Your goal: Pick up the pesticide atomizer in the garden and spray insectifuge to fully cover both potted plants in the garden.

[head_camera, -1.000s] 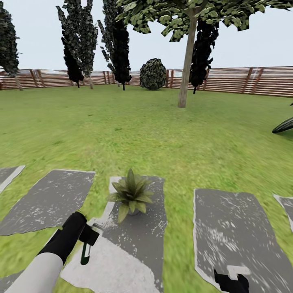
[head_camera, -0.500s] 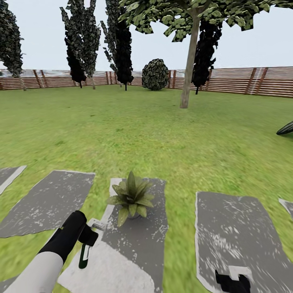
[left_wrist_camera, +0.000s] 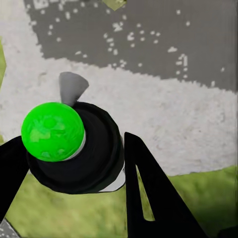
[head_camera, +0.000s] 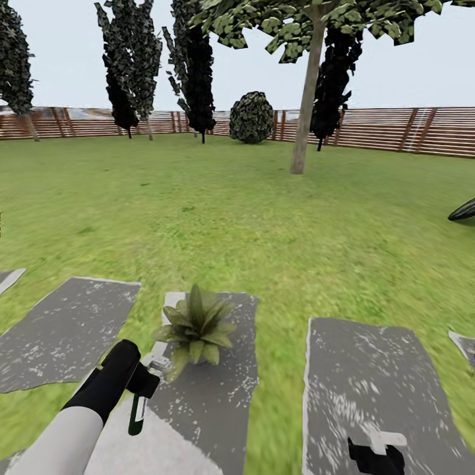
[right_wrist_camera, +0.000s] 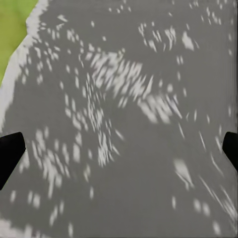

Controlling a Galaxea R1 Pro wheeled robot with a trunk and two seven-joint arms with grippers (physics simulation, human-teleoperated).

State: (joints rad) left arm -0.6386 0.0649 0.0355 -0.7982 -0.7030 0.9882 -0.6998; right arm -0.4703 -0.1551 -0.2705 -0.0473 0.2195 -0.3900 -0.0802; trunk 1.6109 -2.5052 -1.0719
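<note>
Left gripper [head_camera: 142, 389] has its jaws clamped around the pesticide atomizer [head_camera: 138, 412] — the slim green body hangs downward below the jaws in the head view, the greyish nozzle head [head_camera: 160, 365] up top, pointing forward and a touch to the right. From the left wrist, the bottle's round green end [left_wrist_camera: 51, 131] sits snug between the two black fingers [left_wrist_camera: 148, 193], over pale paving.

And the target? One potted plant [head_camera: 194, 324] sits on a grey stepping stone [head_camera: 218, 376], just ahead of the nozzle and slightly right of it — near, with the closest leaves almost at the nozzle tip. The left arm is plainly the nearer one, and the nozzle already faces roughly that way.

Right gripper [head_camera: 376, 456] hovers low over another stepping stone [head_camera: 369, 376], jaws spread wide, holding nothing — the right wrist view shows both fingertips [right_wrist_camera: 10, 151] at the frame's edges.
</note>
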